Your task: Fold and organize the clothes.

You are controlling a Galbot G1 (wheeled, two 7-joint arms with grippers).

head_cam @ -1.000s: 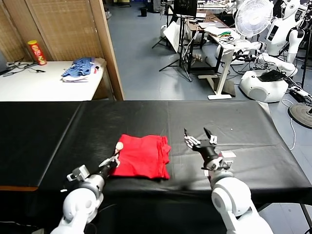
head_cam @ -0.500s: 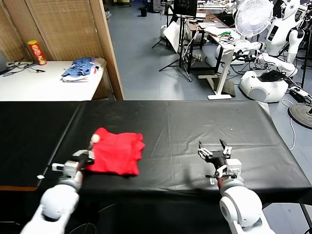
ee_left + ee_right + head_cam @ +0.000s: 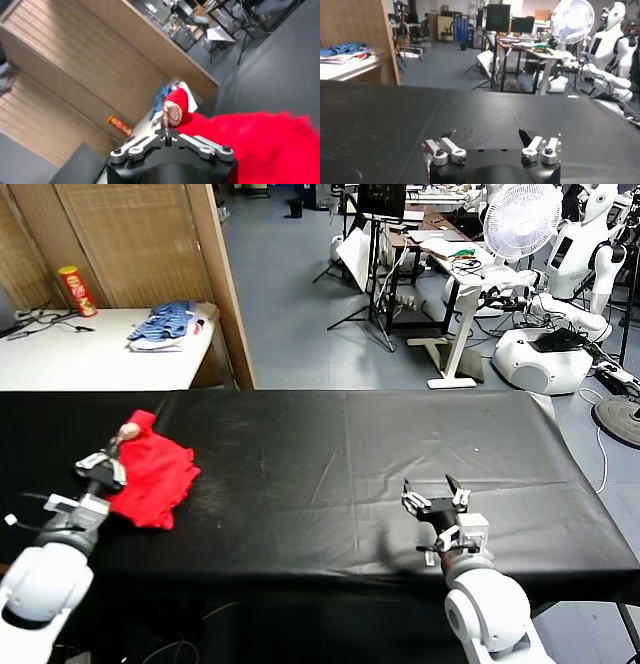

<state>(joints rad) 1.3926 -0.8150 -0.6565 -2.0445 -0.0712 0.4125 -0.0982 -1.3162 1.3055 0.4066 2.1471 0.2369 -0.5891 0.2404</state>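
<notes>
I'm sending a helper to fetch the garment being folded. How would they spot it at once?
On the long black table, look toward the robot's left end. The red T-shirt lies bunched there, pinched by the left gripper. It is the only red cloth; the blue striped heap sits on another table.

No readable text, label, brand, number or sign is found in any view; printing is seen on the red-and-yellow can (image 3: 75, 291) on the side table (image 3: 100, 364), but it cannot be made out.

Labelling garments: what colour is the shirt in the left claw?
Bright red T-shirt, clearest in the head view.
</notes>
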